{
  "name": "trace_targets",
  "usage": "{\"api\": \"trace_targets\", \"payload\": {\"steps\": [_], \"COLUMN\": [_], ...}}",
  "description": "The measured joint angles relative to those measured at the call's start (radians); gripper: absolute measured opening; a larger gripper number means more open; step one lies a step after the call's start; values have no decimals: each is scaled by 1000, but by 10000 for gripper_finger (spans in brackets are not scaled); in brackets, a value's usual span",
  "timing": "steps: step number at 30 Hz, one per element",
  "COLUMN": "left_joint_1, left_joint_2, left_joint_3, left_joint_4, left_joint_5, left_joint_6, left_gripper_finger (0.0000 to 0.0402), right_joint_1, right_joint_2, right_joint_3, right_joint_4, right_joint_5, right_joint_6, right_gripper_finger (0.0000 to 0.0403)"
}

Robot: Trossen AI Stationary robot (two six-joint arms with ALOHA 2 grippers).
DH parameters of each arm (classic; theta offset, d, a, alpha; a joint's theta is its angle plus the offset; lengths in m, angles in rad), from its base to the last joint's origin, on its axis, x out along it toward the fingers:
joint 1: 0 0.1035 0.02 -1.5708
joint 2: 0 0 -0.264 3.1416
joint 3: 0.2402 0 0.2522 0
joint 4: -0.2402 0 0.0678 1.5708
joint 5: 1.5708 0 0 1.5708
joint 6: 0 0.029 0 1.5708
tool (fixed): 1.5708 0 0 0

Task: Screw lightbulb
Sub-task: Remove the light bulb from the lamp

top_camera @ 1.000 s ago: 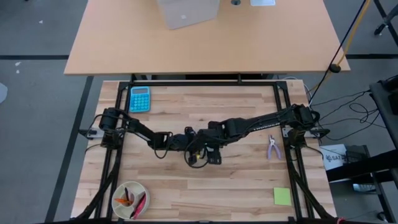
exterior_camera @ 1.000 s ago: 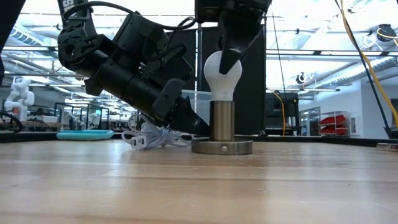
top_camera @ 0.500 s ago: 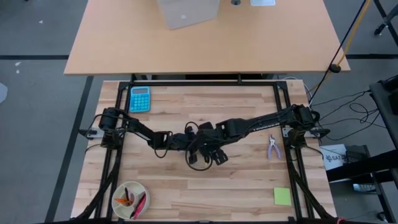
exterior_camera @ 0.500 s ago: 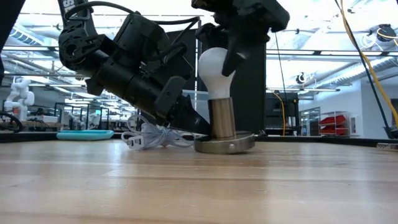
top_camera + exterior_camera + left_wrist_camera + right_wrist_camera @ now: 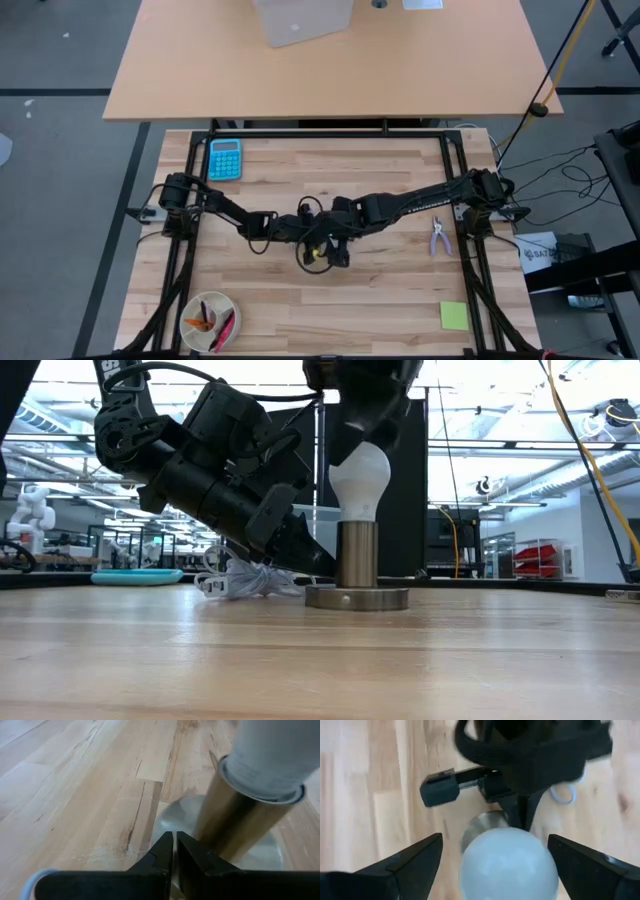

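Observation:
The white lightbulb point(image 5: 360, 480) stands upright in the brass-coloured socket column point(image 5: 357, 555), which rises from a round flat metal base disc point(image 5: 357, 598) at the table's middle point(image 5: 318, 256). My left gripper point(image 5: 312, 568) is shut, low at the disc's left side. My right gripper point(image 5: 495, 837) is above the bulb, pointing down and open. Its fingers point(image 5: 415, 862) stand on either side of the globe point(image 5: 507, 862), and the right wrist view shows a gap at each side. My left gripper presses its shut fingertips point(image 5: 174, 845) on the base disc's rim point(image 5: 167, 822), beside the foot of the column point(image 5: 235, 825). The fingers come slanting down from the table's left. The disc lies flat on the table.
A white coiled cable point(image 5: 240, 580) lies behind the left gripper. A blue calculator point(image 5: 224, 158) is at the far left and pliers point(image 5: 438, 236) at the right. A bowl point(image 5: 208, 321) is at the near left and a yellow note point(image 5: 453, 316) at the near right.
Half a second ago the socket's base disc was tipped up on one side and the bulb leaned. Now the disc lies flat again and the bulb stands upright. My right gripper has turned about the bulb's top. My left gripper has stayed at the disc.

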Motion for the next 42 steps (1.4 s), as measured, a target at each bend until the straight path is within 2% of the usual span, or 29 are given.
{"api": "trace_targets", "payload": {"steps": [5, 12, 17, 25, 33, 42], "left_joint_1": [0, 0, 0, 0, 0, 0], "left_joint_2": [0, 0, 0, 0, 0, 0], "left_joint_3": [0, 0, -1, -1, -1, -1], "left_joint_4": [0, 0, -2, -2, -2, -13], "left_joint_5": [-1, -2, -8, -8, -8, -8], "left_joint_6": [-9, -8, -5, -4, -4, 0], "left_gripper_finger": [28, 28, 28, 28, 28, 28], "right_joint_1": [-3, -28, -44, -44, -45, -49], "right_joint_2": [0, 0, 0, 0, 0, 0], "right_joint_3": [0, 0, 0, 0, 0, 0], "right_joint_4": [-6, -36, -97, -100, -100, -102], "right_joint_5": [-2, -1, -10, -14, -36, -43], "right_joint_6": [272, 482, 570, 575, 527, 360], "right_gripper_finger": [356, 357, 354, 347, 266, 266]}}
